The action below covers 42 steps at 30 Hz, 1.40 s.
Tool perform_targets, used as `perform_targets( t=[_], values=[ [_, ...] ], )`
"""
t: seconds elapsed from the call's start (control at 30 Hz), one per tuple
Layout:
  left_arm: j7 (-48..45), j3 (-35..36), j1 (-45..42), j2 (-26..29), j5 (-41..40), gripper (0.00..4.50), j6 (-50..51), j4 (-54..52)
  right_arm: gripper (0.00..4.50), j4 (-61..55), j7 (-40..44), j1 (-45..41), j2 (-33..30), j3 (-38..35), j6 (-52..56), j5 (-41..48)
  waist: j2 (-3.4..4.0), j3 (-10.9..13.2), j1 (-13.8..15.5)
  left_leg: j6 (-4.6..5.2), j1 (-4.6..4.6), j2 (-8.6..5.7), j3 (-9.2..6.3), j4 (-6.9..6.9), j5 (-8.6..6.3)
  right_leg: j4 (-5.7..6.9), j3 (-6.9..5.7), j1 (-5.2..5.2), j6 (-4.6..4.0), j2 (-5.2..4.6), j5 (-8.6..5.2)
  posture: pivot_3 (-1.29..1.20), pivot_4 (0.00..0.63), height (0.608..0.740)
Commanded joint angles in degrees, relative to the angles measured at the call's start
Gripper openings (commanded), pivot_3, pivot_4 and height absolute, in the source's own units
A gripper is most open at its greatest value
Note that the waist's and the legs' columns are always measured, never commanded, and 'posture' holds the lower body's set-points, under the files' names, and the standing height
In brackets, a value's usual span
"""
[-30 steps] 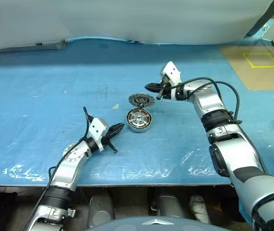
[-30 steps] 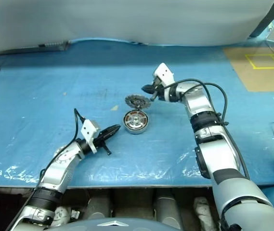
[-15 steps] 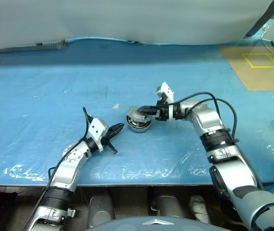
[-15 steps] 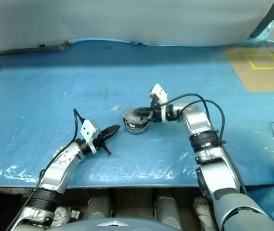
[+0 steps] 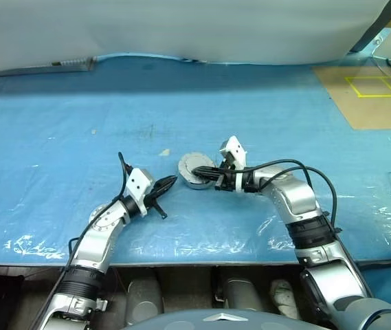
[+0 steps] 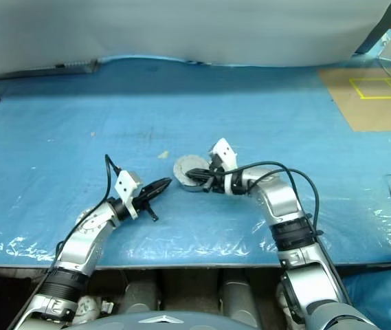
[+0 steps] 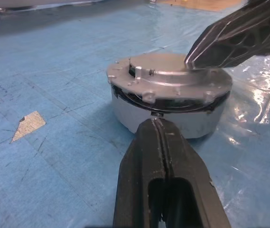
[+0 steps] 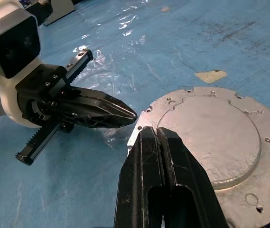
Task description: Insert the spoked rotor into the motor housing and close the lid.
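- Left claw [image 5: 168,182]: I see it low over the blue-covered desk [image 5: 58,124], fingers pressed together on nothing, its tip just beside the motor housing [image 5: 196,180] and not touching it.
- Left wrist view gives me what the head views do not: a thin dark gap between the lid [image 7: 172,76] and the housing wall on the near side, with small screw lugs around the lid's rim. The lid lies flat over the housing [image 7: 163,116].
- A pale scrap [image 7: 26,126] lies on the desk near the housing, on its left.
- Right claw [image 5: 212,175]: fingers pressed together, tip resting on top of the lid near its middle.
- Right wrist view shows the lid's top as a plain raised disc [image 8: 210,137] with small holes at the rim; the left claw's tip is close by it.
- Spoked rotor: I cannot see it with the lid down.
- I can read no writing or labels.
- Far right: a tan board with yellow tape lines [image 5: 377,86].
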Motion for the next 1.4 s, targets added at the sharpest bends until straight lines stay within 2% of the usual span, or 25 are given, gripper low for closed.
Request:
perform_targets(
  t=[0.03, 0.17, 0.27, 0.5, 0.63, 1.03, 1.37, 1.4],
  values=[
    [-0.3, 0.3, -0.5, 0.3, -0.4, 0.00, -0.6, -1.2, 0.02, -8.5, -2.6, 2.1, -2.3, -2.5, -2.8, 0.4, 0.00, 0.0, 0.0, 0.00, 0.00, 0.00, 0.00, -0.01, 0.00, -0.01, 0.00, 0.00, 0.00, 0.00, 0.00, 0.00, 0.150, 0.740],
    [-0.6, 0.2, -0.4, 0.4, -0.5, 0.00, -0.6, -1.2, 0.02, -12.7, -5.7, 5.8, -5.6, -4.8, -3.8, 0.1, 0.00, 0.0, 0.2, 0.00, -0.02, -0.03, -0.01, -0.05, 0.00, -0.10, 0.00, 0.01, 0.03, 0.00, -0.01, 0.00, 0.150, 0.740],
    [-0.8, 0.2, -0.6, 0.5, -0.5, 0.00, -0.6, -0.8, 0.62, -15.4, -5.8, 8.8, -9.1, -6.5, -3.5, 0.8, 0.00, 0.0, 0.2, 0.00, -0.02, -0.04, -0.01, -0.07, 0.00, -0.12, 0.01, 0.01, 0.04, 0.00, 0.00, 0.00, 0.150, 0.740],
    [-1.5, 0.4, -1.6, 0.7, -0.6, 0.00, -0.6, 0.1, 3.02, -17.5, -5.0, 12.1, -14.6, -8.0, -3.0, 2.4, 0.00, 0.0, 0.0, 0.00, -0.01, -0.04, -0.01, -0.10, 0.00, -0.14, 0.04, 0.01, 0.05, 0.01, -0.01, 0.00, 0.150, 0.740],
    [-1.7, 0.4, -1.6, 0.7, -0.5, 0.00, -0.8, 0.2, 4.44, -17.3, -5.5, 12.1, -14.5, -7.7, -3.1, 2.9, 0.00, 0.0, 0.0, 0.00, -0.04, -0.05, -0.01, -0.10, 0.00, -0.16, 0.04, 0.01, 0.06, 0.00, -0.01, 0.00, 0.150, 0.740],
    [-1.5, 0.6, -1.8, 1.0, -0.5, 0.00, -0.7, 0.0, 4.48, -18.3, -6.2, 12.8, -14.6, -5.5, -3.0, 3.5, 0.00, 0.0, 0.1, 0.00, -0.04, -0.06, -0.01, -0.10, 0.00, -0.16, 0.03, 0.01, 0.05, 0.00, -0.01, 0.00, 0.150, 0.740],
    [-1.4, 0.7, -2.3, 1.1, -0.4, 0.00, -0.8, 0.4, 4.48, -13.5, -6.7, 10.3, -13.7, -5.6, -3.9, 3.3, 0.00, 0.0, 0.0, 0.00, -0.04, -0.06, -0.01, -0.10, 0.00, -0.16, 0.03, 0.01, 0.05, 0.00, -0.01, 0.00, 0.150, 0.740],
    [-1.4, 0.7, -2.3, 1.1, -0.4, 0.00, -0.8, 0.4, 4.31, -12.5, -6.6, 9.8, -13.6, -5.5, -4.2, 3.1, 0.00, 0.0, 0.0, 0.00, -0.04, -0.06, -0.01, -0.10, 0.00, -0.16, 0.03, 0.01, 0.05, 0.00, -0.01, 0.00, 0.150, 0.740]
  ],
)
